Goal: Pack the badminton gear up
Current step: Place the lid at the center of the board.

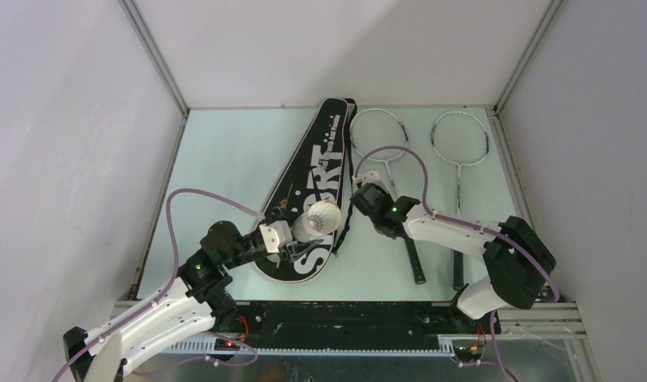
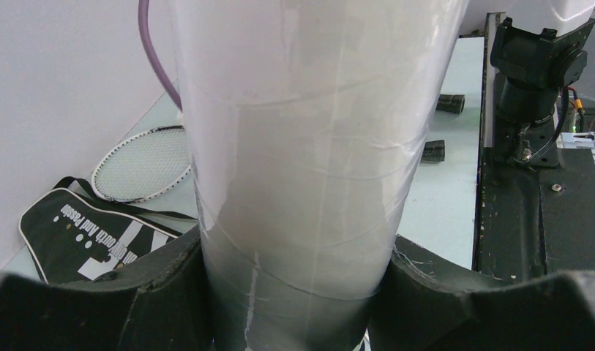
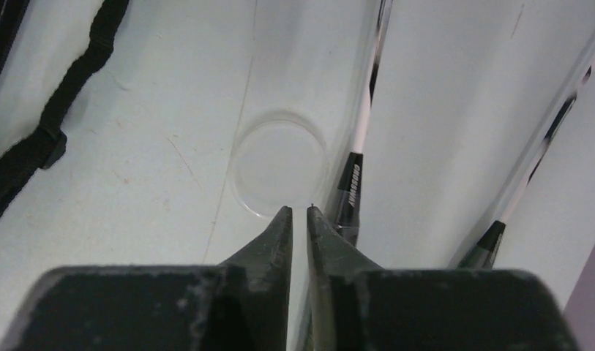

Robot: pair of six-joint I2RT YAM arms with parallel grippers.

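Nearest in, the risk lies with the tube (image 2: 309, 146): the left claw (image 1: 292, 241) is clamped across its smooth wall, one finger on each side, and holds it above the wide end of the bag (image 1: 320, 171) with the open mouth angled up and toward the other arm. On so slick a surface the tube could twist or slide in the grip, and a dip of the mouth might let whatever is inside tumble out. Farther out, the right claw (image 3: 298, 215) has its jaws drawn together, almost touching, at the near rim of a clear round lid (image 3: 278, 162) lying flat on the table (image 1: 224, 159). I cannot tell whether any of that thin rim is caught between them. If none is, a lift would likely come up empty; if only a sliver is pinched, the lid may flip free or skid against the shaft of the nearer racket (image 3: 350, 191), which lies just beside it. The second racket (image 1: 460, 137) lies beyond, apart from both claws, flat on the table right of the bag. As for pose, the left arm is folded low and reaches inward from the near left corner. The right arm stretches forward and leftward across the handles, its wrist pitched down so the fingertips sit close to the tabletop.
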